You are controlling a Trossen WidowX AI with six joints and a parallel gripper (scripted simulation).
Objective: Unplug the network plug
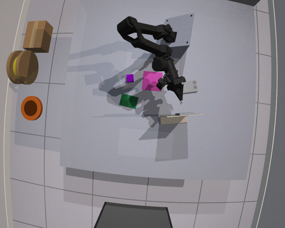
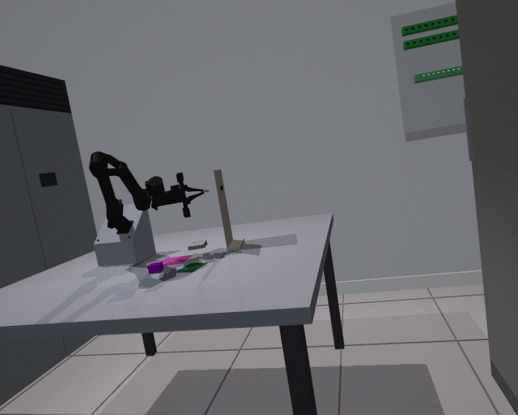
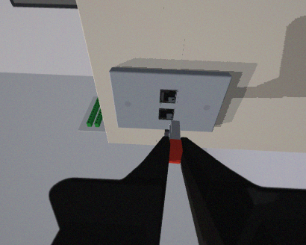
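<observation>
My gripper [image 1: 181, 99] [image 2: 201, 192] [image 3: 174, 142] is shut on the plug [image 1: 181, 102] [image 2: 206, 191] [image 3: 175, 130], which has a red body and a grey front end. The plug is out of the socket, in the air, with a gap between it and the upright beige panel [image 1: 196, 114] [image 2: 224, 212] [image 3: 199, 33]. The panel's grey wall plate [image 3: 139, 86] shows two dark sockets, an upper one [image 3: 168, 96] and a lower one [image 3: 166, 113], neither holding the plug. The flat pink square [image 1: 148, 79] [image 2: 175, 260] lies on the table, partly under the arm in the top view.
A purple cube [image 1: 130, 78] [image 2: 155, 267] and a flat green rectangle [image 1: 125, 98] [image 2: 191, 267] lie near the pink square. A low light-grey box [image 1: 190, 86] [image 2: 197, 245] lies on the pink square's other side. The panel's foot [image 1: 173, 120] [image 2: 235, 245] stands on the table.
</observation>
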